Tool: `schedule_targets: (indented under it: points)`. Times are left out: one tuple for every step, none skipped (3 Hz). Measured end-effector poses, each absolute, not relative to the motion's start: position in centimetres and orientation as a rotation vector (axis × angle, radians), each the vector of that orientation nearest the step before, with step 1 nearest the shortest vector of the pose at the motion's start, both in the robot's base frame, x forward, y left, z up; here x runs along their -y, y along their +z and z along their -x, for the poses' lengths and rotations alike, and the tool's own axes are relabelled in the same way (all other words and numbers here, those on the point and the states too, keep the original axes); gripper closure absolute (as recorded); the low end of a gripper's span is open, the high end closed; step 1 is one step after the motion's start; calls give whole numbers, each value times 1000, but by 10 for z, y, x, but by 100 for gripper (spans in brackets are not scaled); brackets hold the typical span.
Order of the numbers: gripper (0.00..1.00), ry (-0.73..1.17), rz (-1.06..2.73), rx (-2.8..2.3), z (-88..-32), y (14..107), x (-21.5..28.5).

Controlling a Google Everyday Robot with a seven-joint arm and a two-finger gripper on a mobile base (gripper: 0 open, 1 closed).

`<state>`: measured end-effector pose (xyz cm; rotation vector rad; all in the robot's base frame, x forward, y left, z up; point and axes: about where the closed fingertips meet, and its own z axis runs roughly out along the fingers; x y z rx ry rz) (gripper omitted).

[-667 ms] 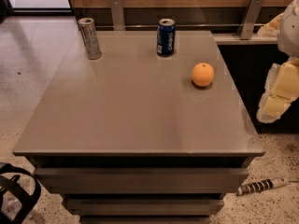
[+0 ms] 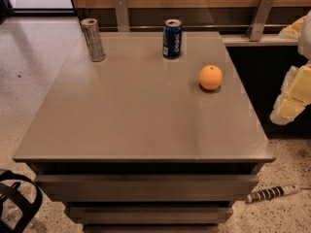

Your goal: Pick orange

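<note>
The orange [image 2: 210,77] is a small round bright-orange fruit with a dark stem dimple on top. It sits on the grey table [image 2: 136,115] near the right edge, towards the back. My gripper [image 2: 293,101] shows as cream-coloured parts at the right edge of the view. It is off the table's right side, level with the orange and well apart from it. It holds nothing that I can see.
A blue Pepsi can [image 2: 172,38] stands at the back middle of the table, left of the orange. A silver can [image 2: 93,39] stands at the back left. A wood wall with metal brackets runs behind. A striped object [image 2: 271,194] lies on the floor at the lower right.
The upper cream part of the arm at the right edge has drawn slightly to the right. The orange and both cans have not moved.
</note>
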<state>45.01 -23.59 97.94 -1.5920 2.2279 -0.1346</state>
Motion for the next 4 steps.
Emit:
schedule_targets:
  points:
    - [0, -109, 1409, -2237, -465, 961, 269]
    - [0, -81, 1223, -2184, -487, 949, 298]
    - [0, -53, 1086, -2094, -516, 947, 317]
    - [0, 19, 1006, -2004, -546, 942, 320]
